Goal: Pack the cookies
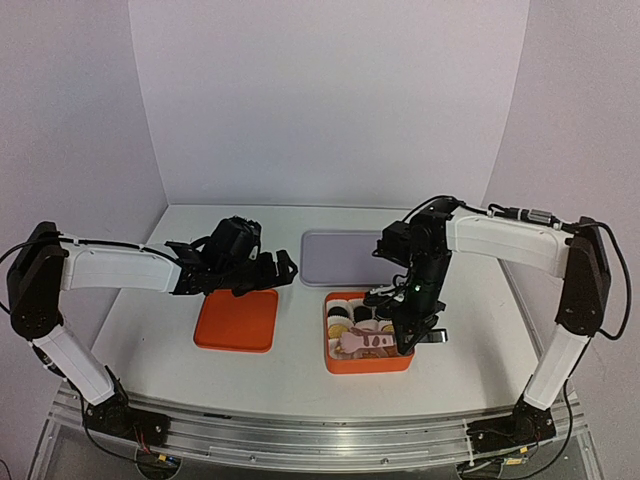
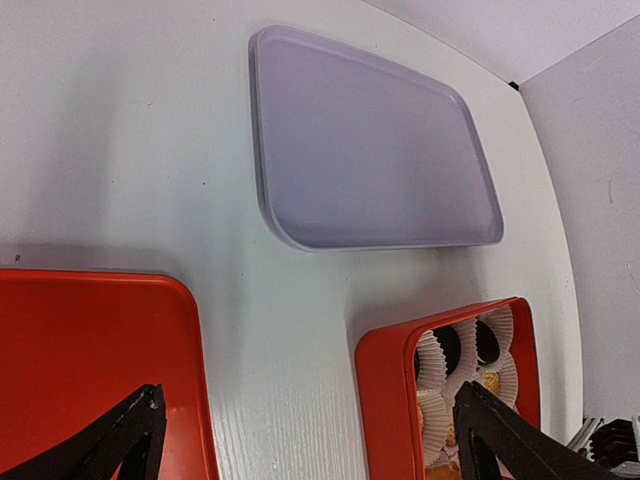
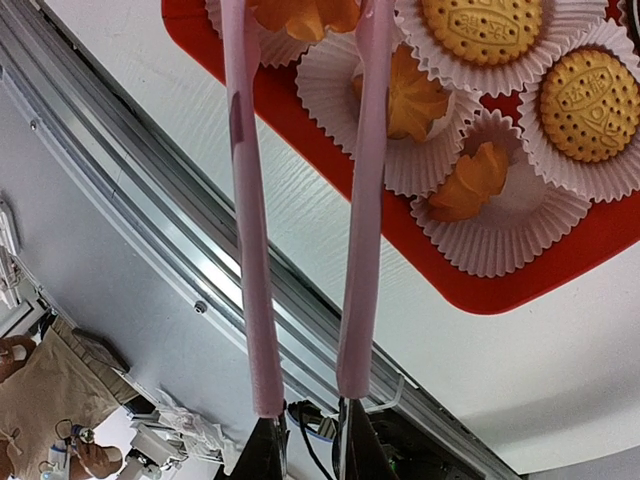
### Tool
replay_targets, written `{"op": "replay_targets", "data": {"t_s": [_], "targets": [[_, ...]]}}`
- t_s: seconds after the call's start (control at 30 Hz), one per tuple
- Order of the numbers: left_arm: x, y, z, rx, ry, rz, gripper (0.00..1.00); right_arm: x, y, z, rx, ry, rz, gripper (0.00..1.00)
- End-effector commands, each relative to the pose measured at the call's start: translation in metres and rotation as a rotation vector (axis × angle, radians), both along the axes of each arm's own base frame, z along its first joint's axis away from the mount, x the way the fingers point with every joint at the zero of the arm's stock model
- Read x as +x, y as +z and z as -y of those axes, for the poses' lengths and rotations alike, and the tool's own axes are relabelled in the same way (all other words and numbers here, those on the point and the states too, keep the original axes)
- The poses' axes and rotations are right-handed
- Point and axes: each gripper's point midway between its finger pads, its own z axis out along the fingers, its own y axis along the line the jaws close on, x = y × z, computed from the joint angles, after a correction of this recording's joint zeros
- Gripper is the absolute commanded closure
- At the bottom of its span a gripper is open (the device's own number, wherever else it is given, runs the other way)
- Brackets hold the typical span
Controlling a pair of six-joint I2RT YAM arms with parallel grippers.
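Observation:
The cookies sit in white pleated cups inside an orange box (image 1: 345, 364). In the right wrist view I see golden round cookies (image 3: 482, 25), ridged flower cookies (image 3: 415, 95) and one tilted flower cookie (image 3: 472, 180). Black cookies (image 2: 448, 345) show in the left wrist view. My right gripper (image 3: 305, 450) is shut on pink tongs (image 3: 250, 250), whose arms reach over the box and leave the frame beside a flower cookie (image 3: 300, 12); their tips are hidden. My left gripper (image 1: 275, 270) is open and holds nothing, hovering over the far edge of a flat orange lid (image 1: 237, 320).
A lavender tray (image 1: 340, 257) lies behind the orange box, also seen as the lavender tray (image 2: 375, 160) from the left wrist. The orange lid (image 2: 90, 370) lies left of the box. The table's metal front rail (image 3: 150, 190) runs close to the box.

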Motion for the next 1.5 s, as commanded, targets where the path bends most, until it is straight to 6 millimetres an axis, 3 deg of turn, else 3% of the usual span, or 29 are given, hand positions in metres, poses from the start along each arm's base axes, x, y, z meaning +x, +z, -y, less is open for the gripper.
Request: {"op": "replay_targets", "data": {"t_s": [0.0, 0.23, 0.7, 1.0, 1.23, 1.33, 1.47], "targets": [[0.005, 0.019, 0.004, -0.039, 0.0, 0.039, 0.0, 0.006, 0.004, -0.008, 0.008, -0.01, 0.016, 0.87], [0.004, 0.019, 0.002, -0.037, 0.004, 0.04, 0.0, 0.008, 0.0, -0.011, 0.009, -0.023, 0.01, 0.84], [0.004, 0.021, 0.0, -0.04, 0.014, 0.042, 0.0, 0.006, 0.008, -0.015, 0.044, -0.035, 0.009, 0.7], [0.005, 0.022, 0.001, -0.042, 0.014, 0.045, 0.0, 0.011, 0.027, -0.01, 0.06, -0.059, 0.092, 0.74], [0.007, 0.025, 0.003, -0.04, 0.011, 0.049, 0.0, 0.018, 0.054, 0.013, 0.033, -0.142, 0.247, 0.74], [0.006, 0.026, 0.001, -0.036, 0.018, 0.05, 0.01, 0.04, 0.067, 0.034, -0.039, -0.239, 0.4, 0.76], [0.007, 0.028, -0.009, -0.011, 0.052, 0.048, 0.0, 0.082, 0.076, 0.075, -0.138, -0.519, 0.517, 0.8]]}}
